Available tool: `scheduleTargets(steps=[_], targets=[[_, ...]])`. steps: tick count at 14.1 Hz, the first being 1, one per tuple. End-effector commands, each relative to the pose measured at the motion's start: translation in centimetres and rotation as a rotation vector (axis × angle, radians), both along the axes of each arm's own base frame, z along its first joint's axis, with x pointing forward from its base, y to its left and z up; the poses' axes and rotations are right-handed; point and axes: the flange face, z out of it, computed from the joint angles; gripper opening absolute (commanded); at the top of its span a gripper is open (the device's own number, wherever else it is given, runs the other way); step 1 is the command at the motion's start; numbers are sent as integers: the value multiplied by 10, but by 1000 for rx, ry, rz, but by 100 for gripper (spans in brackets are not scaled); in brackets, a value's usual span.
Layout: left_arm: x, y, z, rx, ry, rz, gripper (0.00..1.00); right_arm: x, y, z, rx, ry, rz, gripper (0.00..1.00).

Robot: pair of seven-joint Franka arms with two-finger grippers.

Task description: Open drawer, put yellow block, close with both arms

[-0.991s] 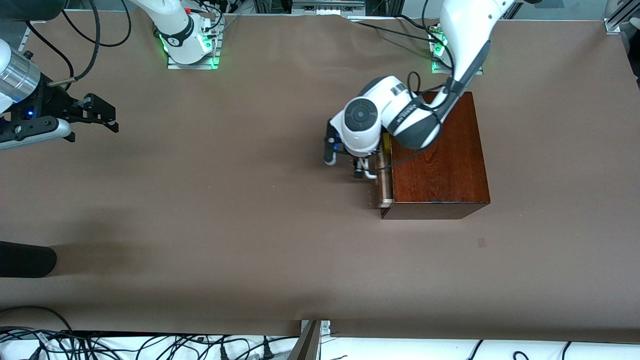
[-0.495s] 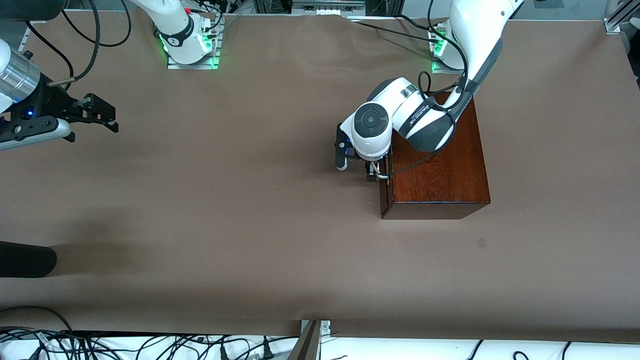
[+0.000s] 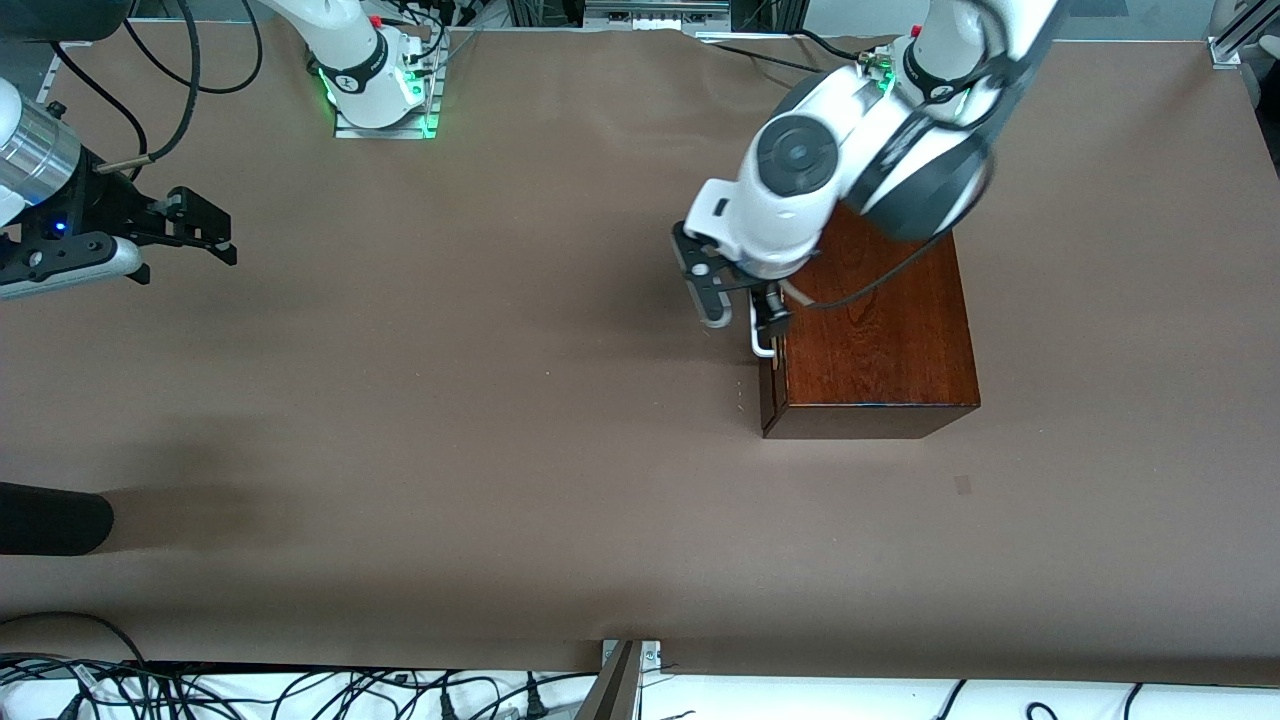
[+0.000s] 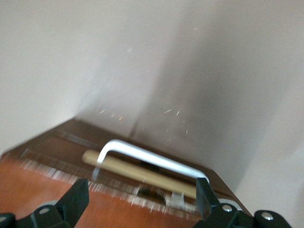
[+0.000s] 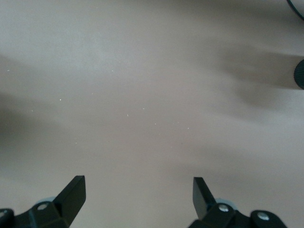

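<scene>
The table (image 3: 500, 480) is covered in plain brown paper. Low in the front view it is bare, with black cables along the bottom edge.

A bit right of the middle of the picture sits the dark red-brown wooden box (image 3: 880, 340). It is toward the left arm's end of the table. The drawer (image 3: 768, 385) is pushed all the way in, so its dark front sits flat with the box. The white handle (image 3: 762, 340) sticks out from that front. In the left wrist view the handle (image 4: 152, 161) shows as a white bar over a pale wood strip.

The left gripper (image 3: 745, 305) hangs in the air over the handle and the front edge of the box. Its two black fingers are spread apart and hold nothing. The handle sits between them in the left wrist view, but they do not touch it.

The yellow block cannot be seen in any picture.

At the left edge of the picture, in the upper part, the right gripper (image 3: 195, 230) waits over bare table. Its fingers (image 5: 71, 194) are wide apart and empty.
</scene>
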Motion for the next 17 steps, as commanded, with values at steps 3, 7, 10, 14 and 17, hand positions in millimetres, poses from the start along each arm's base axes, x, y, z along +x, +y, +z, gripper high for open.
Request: scheduleTargets(steps=[3,7,10,14,17], targets=[[33,57,70,68,49,265,100,-1,-8,3,-18,19,-22,100],[83,137,138,17,-93,500,100,-2,-11,0,-39,27,-21,100],[60,160,139,28,-154,832,100,-2,-11,0,-39,27,-21,100],[41,251,148,57,-175,1089,100,-2,-11,0,-39,27,-21,100],[24,324,144,58,-150,1048,100,-2,-11,0,-37,27,-26,100]])
